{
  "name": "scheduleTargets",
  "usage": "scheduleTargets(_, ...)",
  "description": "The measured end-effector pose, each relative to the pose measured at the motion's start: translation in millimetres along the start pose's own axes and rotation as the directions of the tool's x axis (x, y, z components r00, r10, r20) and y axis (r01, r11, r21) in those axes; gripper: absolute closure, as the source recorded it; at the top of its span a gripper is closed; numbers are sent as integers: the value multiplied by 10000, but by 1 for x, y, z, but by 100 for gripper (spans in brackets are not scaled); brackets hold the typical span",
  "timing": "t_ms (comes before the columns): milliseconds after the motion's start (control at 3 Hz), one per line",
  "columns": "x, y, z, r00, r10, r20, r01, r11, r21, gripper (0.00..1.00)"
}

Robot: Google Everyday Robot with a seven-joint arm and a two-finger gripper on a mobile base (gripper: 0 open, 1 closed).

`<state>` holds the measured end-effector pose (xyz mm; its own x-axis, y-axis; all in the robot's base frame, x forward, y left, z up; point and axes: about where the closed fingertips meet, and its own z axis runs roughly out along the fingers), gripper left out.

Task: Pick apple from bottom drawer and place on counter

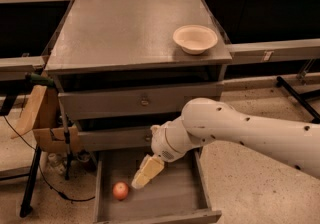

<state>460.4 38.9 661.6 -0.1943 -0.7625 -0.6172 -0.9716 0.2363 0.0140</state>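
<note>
The apple (120, 190), small and red-orange, lies on the grey floor of the open bottom drawer (175, 203), near its left side. My gripper (146, 173) hangs inside the drawer on the white arm that reaches in from the right. Its cream fingers point down and left, just right of and slightly above the apple, not touching it. The counter (125, 28) is the flat grey top of the cabinet above.
A beige bowl (195, 38) sits at the counter's right front corner. Two upper drawers with round knobs (144, 101) are closed. A cardboard box (47, 123) and a stand with cables are left of the cabinet. Dark shelves with grey rails flank both sides.
</note>
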Motion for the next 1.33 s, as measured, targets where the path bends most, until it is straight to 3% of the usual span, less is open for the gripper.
scheduleTargets(333,0,0,0,10000,0,3,0,10000,-1,0)
scheduleTargets(667,1,-1,10,9991,90,407,-86,9999,-84,0)
scheduleTargets(1000,-6,20,100,9944,-99,1050,196,9955,-925,0)
scheduleTargets(1333,-27,19,187,9765,-158,2151,403,9931,-1101,0)
